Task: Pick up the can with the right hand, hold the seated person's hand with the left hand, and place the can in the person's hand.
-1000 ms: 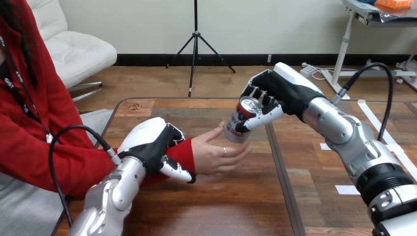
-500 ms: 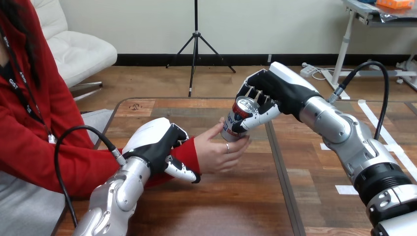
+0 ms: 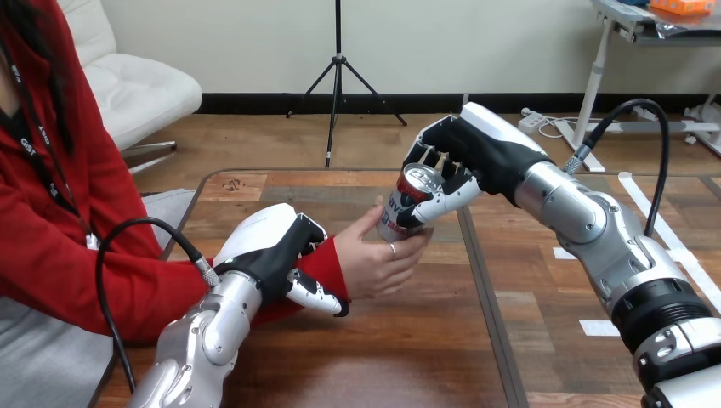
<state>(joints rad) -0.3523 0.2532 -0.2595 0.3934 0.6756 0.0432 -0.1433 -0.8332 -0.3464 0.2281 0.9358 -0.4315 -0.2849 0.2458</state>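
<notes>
The left robot hand point(image 3: 270, 252), hard white shell over black, has fingers and thumb curled round the red-sleeved wrist point(image 3: 330, 265) just behind the person's hand point(image 3: 381, 259); the grip should steady it, not squeeze. The person's hand cups the base of the tilted can point(image 3: 406, 204), a smooth thin-walled metal cylinder. Above the person's hand, the right robot hand point(image 3: 468, 155) is wrapped round the can; it should loosen slowly once the person's fingers bear the weight.
</notes>
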